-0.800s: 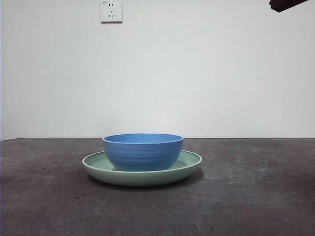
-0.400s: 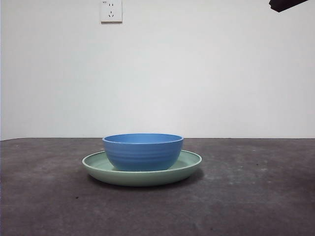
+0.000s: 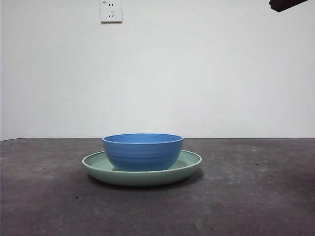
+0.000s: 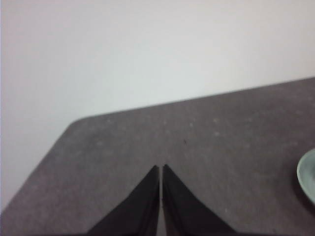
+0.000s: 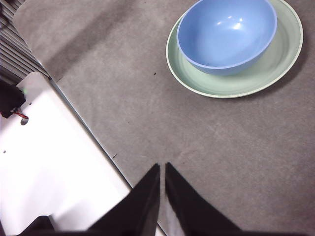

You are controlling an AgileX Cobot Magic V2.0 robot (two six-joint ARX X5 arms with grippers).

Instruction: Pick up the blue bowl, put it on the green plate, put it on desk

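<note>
Right hand at rest, left hand moving, both raised clear of the work. Right hand point(image 5: 162, 169): jaws pressed together, grasping nothing, held high above the desk point(image 5: 206, 147) near its edge, with the bowl point(image 5: 225, 33) and plate point(image 5: 275, 64) well apart from it, ahead of its tips. Left hand point(image 4: 161, 171): jaws likewise closed and empty, over bare desk, with only a sliver of the plate's rim at the side of its view. Bowl point(image 3: 142, 151): upright, seated inside the plate point(image 3: 189, 164), which lies flat on the desk point(image 3: 256, 196). Step in hand, as judged: the bowl already rests on the plate, so the placing looks done and the lift back to the desk is not yet begun. Next move would call for one hand to open, descend to the bowl's rim and close on it without dragging the plate.
</note>
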